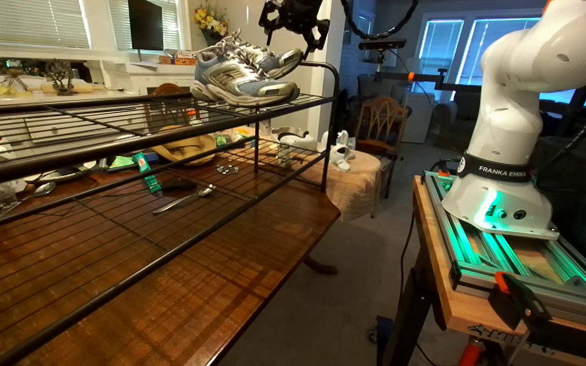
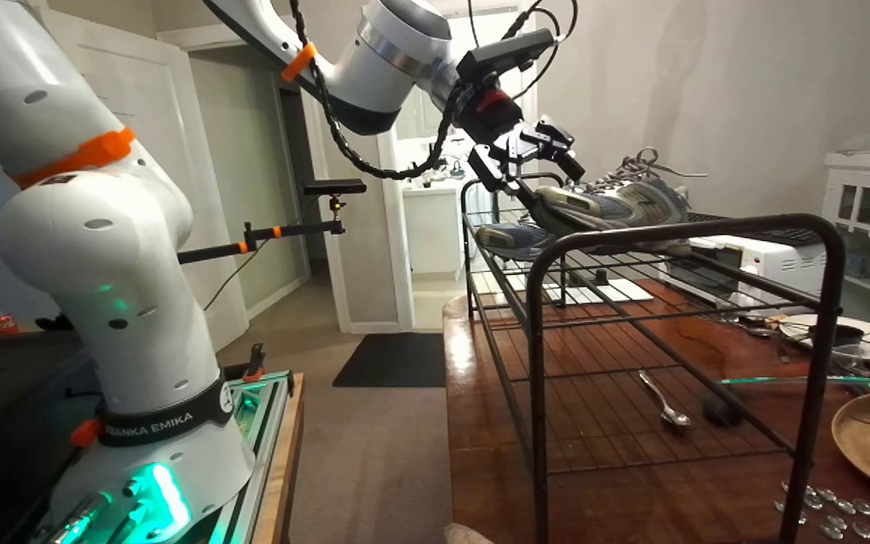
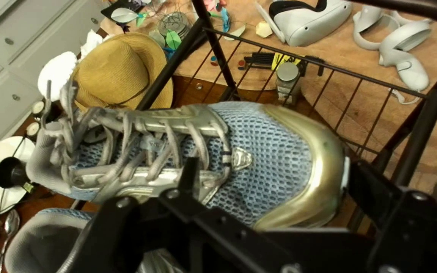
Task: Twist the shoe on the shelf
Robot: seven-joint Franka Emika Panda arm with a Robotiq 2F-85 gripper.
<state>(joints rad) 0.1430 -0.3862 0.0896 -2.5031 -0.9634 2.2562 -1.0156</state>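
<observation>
Two silver-grey and blue sneakers sit side by side on the top level of the black wire shelf [image 1: 211, 131], near one end. One shoe [image 2: 601, 205] has its toe raised and its sole edge showing; it also shows in the wrist view [image 3: 256, 151]. The second shoe [image 1: 242, 84] lies flatter beside it. My gripper [image 2: 553, 186] is above the raised shoe, fingers wide apart. In the wrist view the gripper [image 3: 271, 170] has one finger over the laces and the other at the toe tip, touching or very close to it. The gripper's linkage hides part of the second shoe.
The shelf's raised end rail [image 3: 423, 125] stands just beyond the toes. The shelf stands on a brown wooden table [image 1: 135, 305]. A spoon [image 2: 661, 400], a straw hat [image 3: 116, 72] and glass beads [image 2: 835, 506] lie on the table. A white headset [image 3: 317, 22] lies on a cloth-covered table.
</observation>
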